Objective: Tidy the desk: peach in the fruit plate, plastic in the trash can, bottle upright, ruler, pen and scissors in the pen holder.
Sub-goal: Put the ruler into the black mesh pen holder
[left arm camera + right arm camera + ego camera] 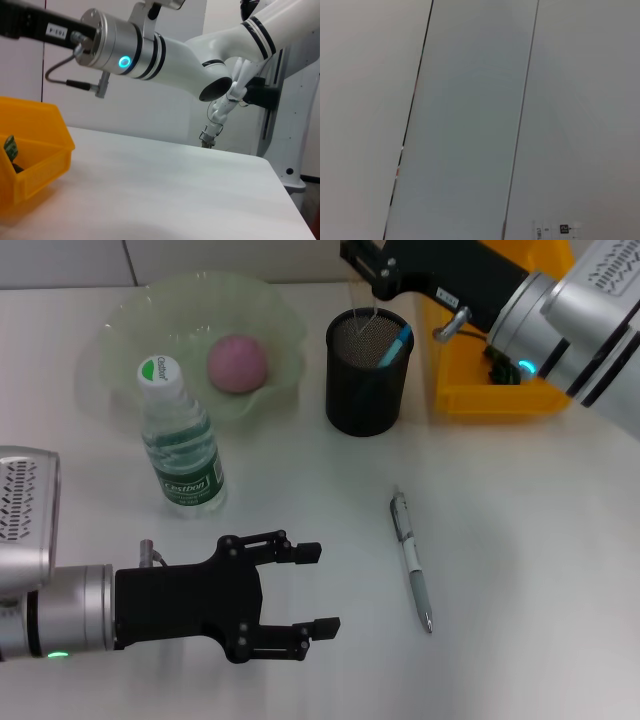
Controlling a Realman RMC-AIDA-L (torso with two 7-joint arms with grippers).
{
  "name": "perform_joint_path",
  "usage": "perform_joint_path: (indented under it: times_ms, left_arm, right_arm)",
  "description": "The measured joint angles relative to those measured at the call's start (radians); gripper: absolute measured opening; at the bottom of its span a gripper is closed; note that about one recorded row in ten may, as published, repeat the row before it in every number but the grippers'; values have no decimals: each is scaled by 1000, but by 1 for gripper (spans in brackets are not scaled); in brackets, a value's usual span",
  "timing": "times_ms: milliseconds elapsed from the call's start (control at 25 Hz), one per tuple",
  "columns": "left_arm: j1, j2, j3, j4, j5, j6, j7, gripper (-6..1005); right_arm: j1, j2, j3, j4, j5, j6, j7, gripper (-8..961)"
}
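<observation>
A pink peach (237,363) lies in the pale green fruit plate (120,350) at the back left. In front of the plate the bottle (182,445) stands upright. The black mesh pen holder (368,390) holds a blue-handled tool (397,343), seemingly the scissors. A clear ruler (362,315) stands in the holder, its top in my right gripper (365,272), which hovers just above the rim. The pen (411,560) lies flat on the table right of centre. Low at the front left, my left gripper (312,590) is open and holds nothing.
A yellow bin (470,390) serving as the trash can stands right of the pen holder, partly under my right arm. The left wrist view shows the yellow bin (45,155) with a small wrapper (10,147) inside.
</observation>
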Motion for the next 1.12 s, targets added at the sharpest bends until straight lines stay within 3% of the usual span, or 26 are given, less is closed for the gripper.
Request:
perform_joint_path:
  times_ms: [480,1120]
  left_arm:
    - [-6,1,3,1,2,2,-5,797]
    - [0,2,-1,0,2,2,-5,798]
  right_arm:
    - [43,1,-51,27,2,92,57,428]
    - [1,0,-48,21,2,84,56,457]
